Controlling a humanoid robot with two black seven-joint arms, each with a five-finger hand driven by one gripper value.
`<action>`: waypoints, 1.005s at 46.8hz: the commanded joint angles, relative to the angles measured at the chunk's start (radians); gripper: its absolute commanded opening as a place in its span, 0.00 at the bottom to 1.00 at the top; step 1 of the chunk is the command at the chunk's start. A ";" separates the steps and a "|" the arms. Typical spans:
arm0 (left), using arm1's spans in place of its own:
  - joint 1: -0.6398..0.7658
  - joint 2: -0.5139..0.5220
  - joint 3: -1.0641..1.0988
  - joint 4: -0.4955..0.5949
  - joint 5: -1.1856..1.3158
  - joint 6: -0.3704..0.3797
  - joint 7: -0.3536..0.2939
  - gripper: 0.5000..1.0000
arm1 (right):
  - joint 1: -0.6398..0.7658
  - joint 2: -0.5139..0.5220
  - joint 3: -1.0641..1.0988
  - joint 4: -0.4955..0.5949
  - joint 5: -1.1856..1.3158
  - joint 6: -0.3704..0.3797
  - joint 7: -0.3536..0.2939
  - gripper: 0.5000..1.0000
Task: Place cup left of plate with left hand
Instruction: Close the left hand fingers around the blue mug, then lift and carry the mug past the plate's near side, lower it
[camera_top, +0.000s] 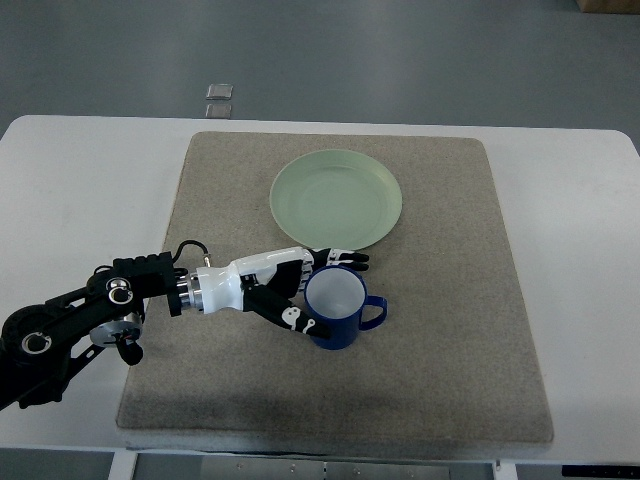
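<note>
Where left hand (300, 290) grips: blue cup (340, 310), white inside

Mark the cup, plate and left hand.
cup (336, 295), top view, inside of its white interior.
plate (336, 196), top view, centre of its green surface.
left hand (283, 287), top view, middle of the hand beside the cup.

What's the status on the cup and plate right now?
Left hand wrapped around blue cup, upright on mat. Cup sits below green plate, not yet left of it. Nothing in the way.
</note>
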 joint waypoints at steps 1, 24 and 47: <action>0.000 -0.002 0.001 -0.002 0.002 0.000 0.000 0.94 | 0.002 0.000 0.000 0.000 0.000 0.000 0.000 0.86; 0.001 -0.011 -0.002 -0.002 0.038 0.000 -0.002 0.64 | 0.000 0.000 0.000 0.000 0.000 0.000 0.000 0.86; -0.006 -0.009 -0.026 -0.020 0.018 0.045 -0.052 0.19 | 0.000 0.000 0.000 0.001 0.000 0.000 0.000 0.86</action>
